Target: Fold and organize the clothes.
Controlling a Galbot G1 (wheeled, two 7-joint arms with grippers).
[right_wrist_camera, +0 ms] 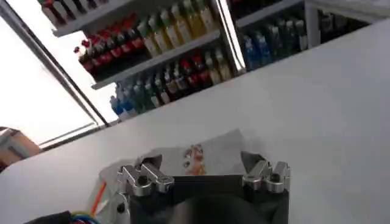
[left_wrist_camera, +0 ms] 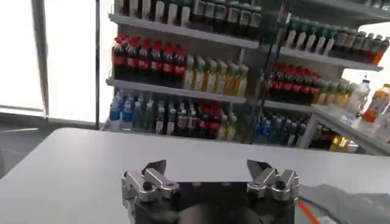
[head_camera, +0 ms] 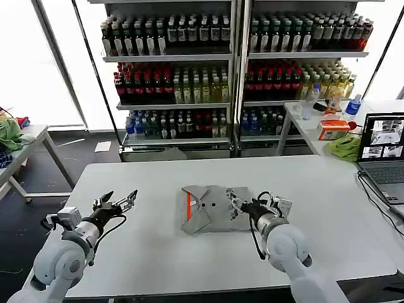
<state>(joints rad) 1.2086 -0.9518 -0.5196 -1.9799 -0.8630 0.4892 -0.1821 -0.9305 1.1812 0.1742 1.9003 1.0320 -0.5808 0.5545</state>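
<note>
A folded grey T-shirt (head_camera: 211, 209), its orange-red collar strip showing, is lying at the middle of the white table (head_camera: 158, 180). The right gripper (head_camera: 242, 206) is being held over the shirt's right edge, fingers spread with nothing between them. The left gripper (head_camera: 118, 202) is hovering well to the shirt's left, likewise spread and empty. Bottle-stocked shelves (head_camera: 233, 69) are standing behind, a laptop (head_camera: 382, 151) at the table's right.

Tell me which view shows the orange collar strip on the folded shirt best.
Head view: the orange collar strip lies fully visible on the folded grey T-shirt. The right wrist view catches a sliver of it beside the gripper body; the left wrist view shows an orange streak at the frame's edge.
</note>
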